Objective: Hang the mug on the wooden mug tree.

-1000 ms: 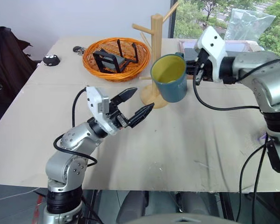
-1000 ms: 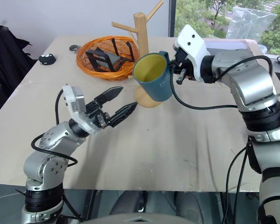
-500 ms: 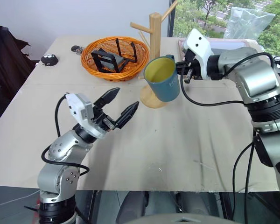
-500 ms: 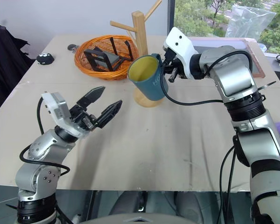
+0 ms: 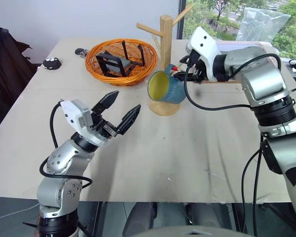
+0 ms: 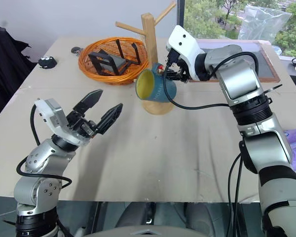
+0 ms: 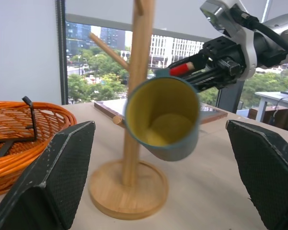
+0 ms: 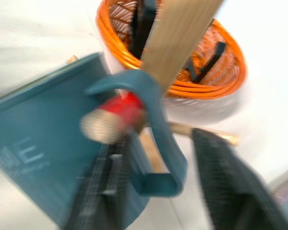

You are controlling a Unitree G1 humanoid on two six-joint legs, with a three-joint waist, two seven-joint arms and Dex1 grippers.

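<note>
The teal-blue mug [image 5: 167, 87] hung tilted on the wooden mug tree [image 5: 165, 64], its loop handle threaded over the red-tipped peg [image 7: 182, 69] and its yellow inside facing the left side of the table [image 5: 187, 148]. The mug tree stood upright on its round base near the far middle of the table, just beside an orange wicker basket [image 5: 122, 61] holding a black stand. The right gripper [image 5: 183, 69] sat right behind the mug's handle, its 2 fingers parted around the handle rather than clamped on it. The left gripper [image 5: 119, 109] hovered above the near left part of the table, well apart from the mug, its 2 fingers spread wide and empty.
</note>
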